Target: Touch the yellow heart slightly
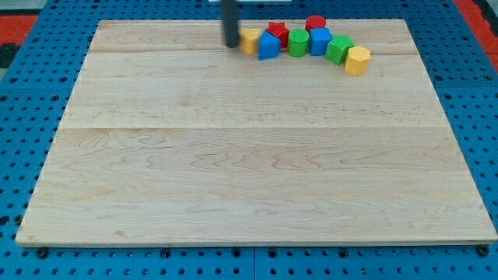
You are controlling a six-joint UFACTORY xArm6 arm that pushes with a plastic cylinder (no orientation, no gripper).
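Observation:
The yellow heart (pixel 250 39) lies near the view's top, its right edge hidden behind a blue block (pixel 268 46). My tip (pixel 231 45) stands just to the view's left of the yellow heart, touching it or nearly so. The rod rises straight up out of the view's top. To the right runs a cluster: a red star (pixel 278 32), a green block (pixel 297 43), a blue cube (pixel 319 41), a red block (pixel 315 23), a green block (pixel 338 50) and a yellow hexagonal block (pixel 356 60).
The blocks sit on a pale wooden board (pixel 249 171) that lies on a blue perforated table (pixel 23 117). The board's top edge runs just behind the cluster.

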